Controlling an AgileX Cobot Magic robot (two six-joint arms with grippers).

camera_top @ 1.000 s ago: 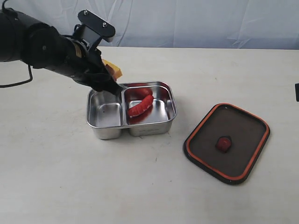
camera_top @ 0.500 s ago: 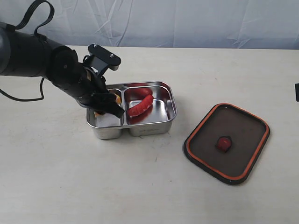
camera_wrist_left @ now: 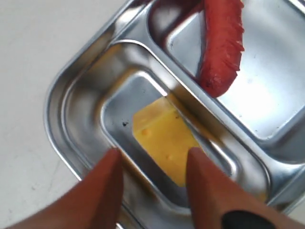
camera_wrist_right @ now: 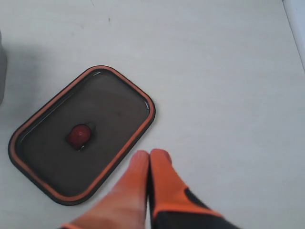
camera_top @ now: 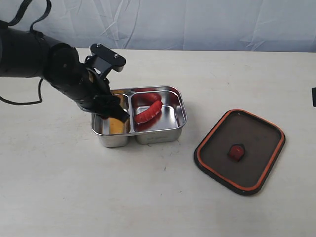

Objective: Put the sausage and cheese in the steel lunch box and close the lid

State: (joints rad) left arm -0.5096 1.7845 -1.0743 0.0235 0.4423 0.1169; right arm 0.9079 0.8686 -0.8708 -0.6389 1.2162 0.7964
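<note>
- Exterior view: the shiny steel lunch box (camera_top: 159, 135) stands on the pale worktop (camera_top: 148, 197). The glossy red sausage (camera_top: 148, 112) lies curved in its right-hand compartment, and the yellow cheese (camera_top: 116, 126) lies in the left one, under the left gripper (camera_top: 116, 114). The dark lid (camera_top: 256, 143), orange rim up, lies well apart
- Left wrist view: the jaws stand apart above the cheese, which lies flat on the smaller compartment's floor
- Right wrist view: the right gripper (camera_wrist_right: 150, 153), pressed closed and empty, hovers beside the lid, which has a red tab (camera_wrist_right: 79, 135) at its centre

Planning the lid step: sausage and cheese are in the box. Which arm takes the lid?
Right. The right hand, shut, is near the lid on the table; the left hand is over the cheese in the steel lunch box.
</note>
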